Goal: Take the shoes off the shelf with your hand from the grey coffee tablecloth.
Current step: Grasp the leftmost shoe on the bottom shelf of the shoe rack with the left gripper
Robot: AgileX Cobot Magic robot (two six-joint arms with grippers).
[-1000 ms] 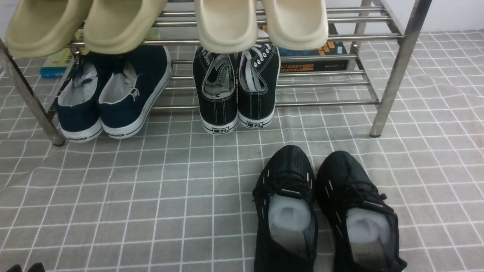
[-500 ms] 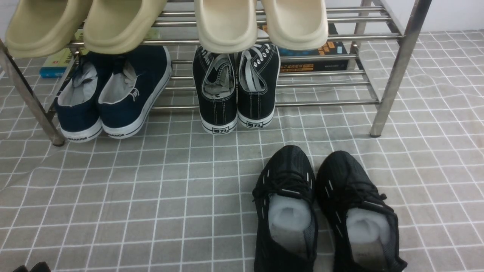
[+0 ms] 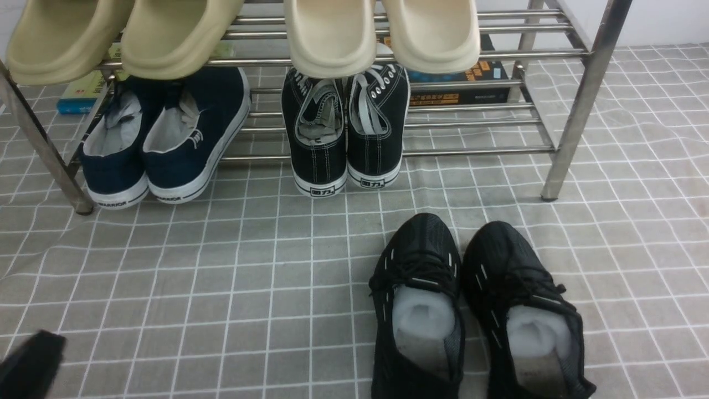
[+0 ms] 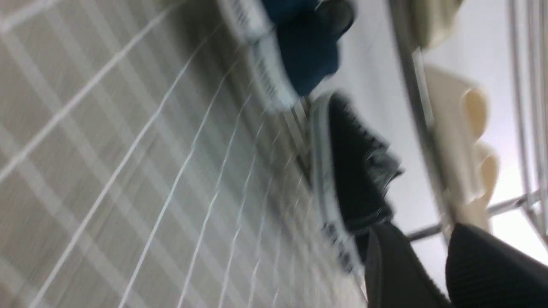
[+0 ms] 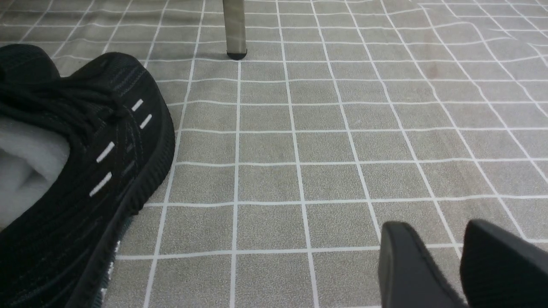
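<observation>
At the lower left corner of the front view, the left gripper (image 3: 30,363) is a blurred black shape low over the cloth (image 3: 266,288). Its wrist view is smeared too. It shows the two fingers (image 4: 398,273) slightly parted with nothing between them. The right gripper (image 5: 434,233) is outside the front view. Its own camera shows its fingers (image 5: 406,265) a little apart and empty above the cloth, beside the toe of one of the trainers (image 5: 85,162), with a leg of the shelf (image 5: 234,30) beyond.

At lower centre-right of the front view the black trainers (image 3: 418,260) stand side by side on the cloth. Their toes point toward the shelf (image 3: 581,105) and they have white stuffing inside.

Farther up, the shelf stands on the cloth across the top of the frame. The shoes (image 3: 183,160) sit at upper left on its lower tier. They touch each other, and their heels face the camera and overhang the front bar, just inside the left front leg. At upper centre on the same tier, apart from them, sit the black sneakers (image 3: 321,155), also heels out. Two pairs of beige slippers (image 3: 332,39) rest on the top tier above both pairs. Behind the shelf, books (image 3: 460,83) lie on the cloth.
</observation>
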